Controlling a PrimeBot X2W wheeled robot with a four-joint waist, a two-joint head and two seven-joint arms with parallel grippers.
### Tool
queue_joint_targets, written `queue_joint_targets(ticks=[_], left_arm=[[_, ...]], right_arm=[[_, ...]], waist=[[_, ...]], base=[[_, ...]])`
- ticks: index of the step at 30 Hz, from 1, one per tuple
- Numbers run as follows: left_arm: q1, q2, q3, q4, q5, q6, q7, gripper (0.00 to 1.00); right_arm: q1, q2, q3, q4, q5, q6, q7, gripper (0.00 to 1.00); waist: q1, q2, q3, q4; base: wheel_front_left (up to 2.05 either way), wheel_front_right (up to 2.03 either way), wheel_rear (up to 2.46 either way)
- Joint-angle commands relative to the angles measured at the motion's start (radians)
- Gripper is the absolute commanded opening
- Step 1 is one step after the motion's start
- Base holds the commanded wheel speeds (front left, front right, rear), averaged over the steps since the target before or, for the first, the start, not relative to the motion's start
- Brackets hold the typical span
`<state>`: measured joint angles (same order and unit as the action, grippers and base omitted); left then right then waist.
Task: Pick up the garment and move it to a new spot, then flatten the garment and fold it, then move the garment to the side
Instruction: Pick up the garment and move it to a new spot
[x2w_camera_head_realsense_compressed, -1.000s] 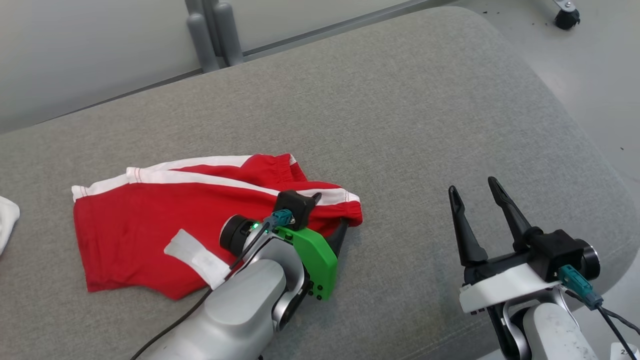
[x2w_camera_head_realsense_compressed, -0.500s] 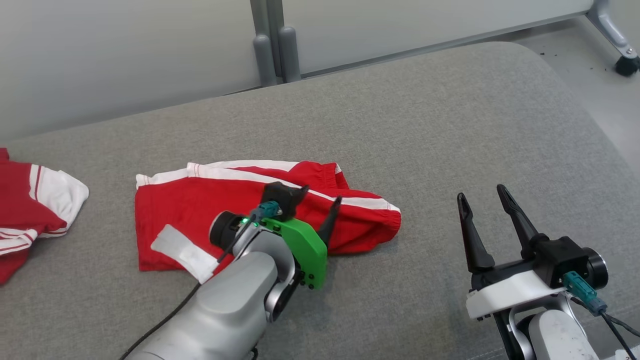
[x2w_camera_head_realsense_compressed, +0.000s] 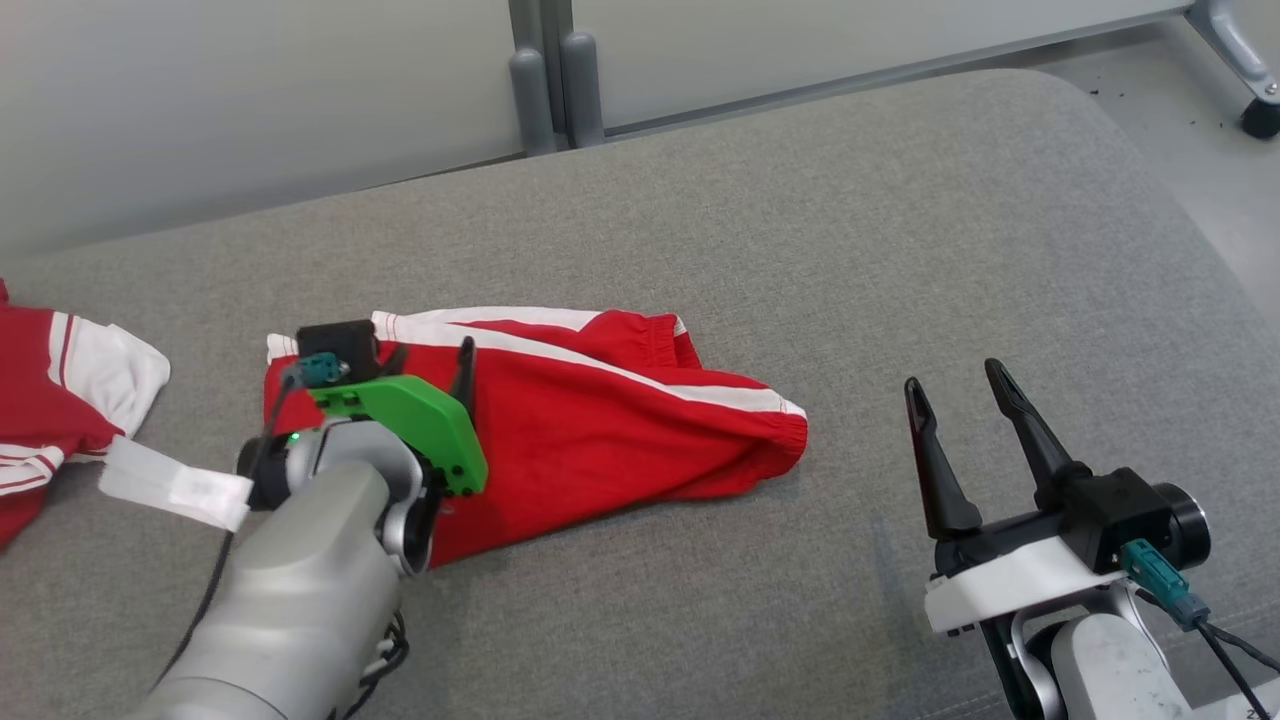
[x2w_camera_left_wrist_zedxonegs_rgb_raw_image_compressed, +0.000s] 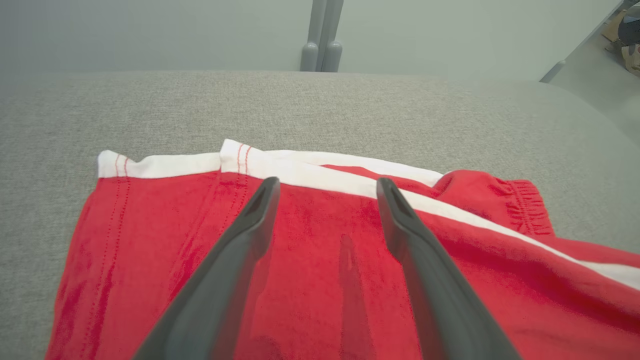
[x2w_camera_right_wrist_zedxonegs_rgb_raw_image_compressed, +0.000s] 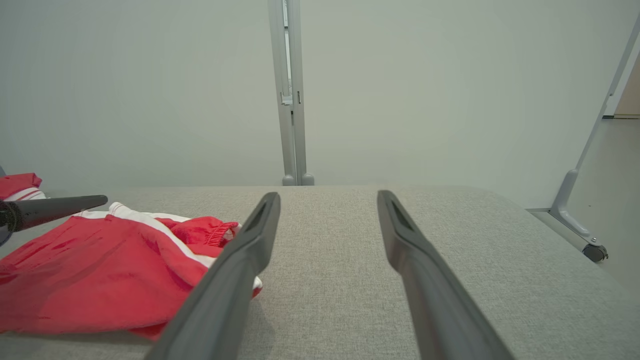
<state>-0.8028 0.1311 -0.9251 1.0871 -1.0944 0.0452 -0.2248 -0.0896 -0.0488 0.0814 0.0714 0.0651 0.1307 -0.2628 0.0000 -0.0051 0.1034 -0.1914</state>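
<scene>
The spread left gripper (x2w_camera_head_realsense_compressed: 430, 352) above the red white-banded cloth garment (x2w_camera_head_realsense_compressed: 620, 440) should pinch its white hem (x2w_camera_left_wrist_zedxonegs_rgb_raw_image_compressed: 300, 167) squarely, while the spread right gripper (x2w_camera_head_realsense_compressed: 950, 375) stands clear of it.

Grey upholstered surface (x2w_camera_head_realsense_compressed: 820, 230): woven fabric, with a rounded corner seen at the far right. A red garment (x2w_camera_head_realsense_compressed: 620, 440) is laid on it left of centre, mostly flat. A white band is seen along its far edge, and a gathered elastic hem is noted at the far side. Its right end is creased and slightly raised. A second garment (x2w_camera_head_realsense_compressed: 70, 400), red and white, is found bunched at the left edge, separated from the first by a strip of grey fabric.
</scene>
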Motion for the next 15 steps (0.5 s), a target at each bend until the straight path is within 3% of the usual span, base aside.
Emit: queue_joint_targets(ticks=[1, 15], left_arm=[[-0.022, 0.016, 0.01, 0.016, -0.015, -0.003, 0.007, 1.0], [-0.143, 0.096, 0.037, 0.142, -0.03, -0.017, 0.063, 1.0]], right_arm=[[-0.014, -0.003, 0.004, -0.005, -0.004, 0.0, -0.003, 1.0], [-0.049, -0.003, 0.019, -0.022, 0.02, 0.0, -0.003, 1.0]], waist=[[0.0, 0.0051, 0.033, -0.021], [0.0, 0.0051, 0.157, -0.081]], base=[[0.0, 0.0, 0.0], [0.0, 0.0, 0.0]])
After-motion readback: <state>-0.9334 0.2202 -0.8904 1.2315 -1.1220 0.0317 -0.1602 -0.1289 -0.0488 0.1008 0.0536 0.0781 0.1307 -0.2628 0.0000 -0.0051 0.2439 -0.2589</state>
